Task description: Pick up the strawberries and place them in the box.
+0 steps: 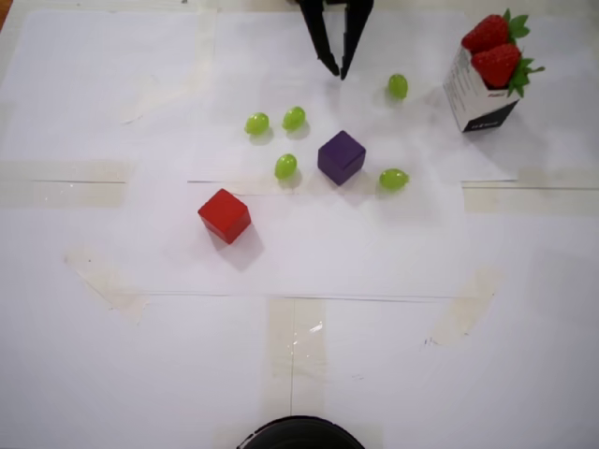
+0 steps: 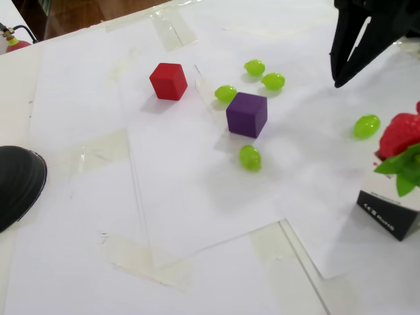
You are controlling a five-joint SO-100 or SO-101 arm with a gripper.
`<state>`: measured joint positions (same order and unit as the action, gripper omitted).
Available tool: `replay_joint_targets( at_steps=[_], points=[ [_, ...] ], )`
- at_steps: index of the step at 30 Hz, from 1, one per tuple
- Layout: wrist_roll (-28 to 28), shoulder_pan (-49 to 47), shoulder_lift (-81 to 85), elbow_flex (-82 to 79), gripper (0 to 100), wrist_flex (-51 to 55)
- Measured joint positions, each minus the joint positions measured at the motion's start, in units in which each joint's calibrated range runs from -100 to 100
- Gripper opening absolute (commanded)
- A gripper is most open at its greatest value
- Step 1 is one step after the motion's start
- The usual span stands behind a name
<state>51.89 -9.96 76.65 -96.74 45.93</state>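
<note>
Across the paper-covered tabletop point(image 1: 393, 374) we see five green grapes point(image 1: 285, 166) ringing a purple cube point(image 1: 341, 156), with a red cube point(image 1: 225, 215) apart. Our gripper point(image 1: 336, 69) hangs near the far edge, jaws slightly parted and empty. Two strawberries point(image 1: 496, 64) top the box point(image 1: 473, 98) at the overhead view's upper right; the near half lies bare.

Glossy red toy strawberries point(image 1: 490, 49) with spiky green tops. Small paper box point(image 1: 474, 105): white, black lower band, tiny print. Matte red cube point(image 1: 225, 215); deep purple cube point(image 1: 341, 156). Five translucent yellow-green grapes point(image 1: 285, 166). Black two-finger gripper point(image 1: 335, 66). White paper sheets point(image 1: 374, 355), yellowed clear tape strips point(image 1: 61, 182).
</note>
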Motion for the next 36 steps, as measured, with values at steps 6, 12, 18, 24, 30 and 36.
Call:
replay_joint_targets(
  at_steps=[6,12,18,24,30,36],
  points=[
    [1.37,-0.75,3.18,-3.26,0,-1.26],
    [1.71,-1.12,4.63,-3.26,0,-1.03],
    [-0.1,-0.67,5.91,-3.26,0,0.55],
    [-1.27,0.15,9.18,-3.26,0,4.58],
    [-2.25,1.35,11.9,-3.26,0,8.06],
    [-2.83,2.25,15.81,-3.26,0,12.25]
  ],
)
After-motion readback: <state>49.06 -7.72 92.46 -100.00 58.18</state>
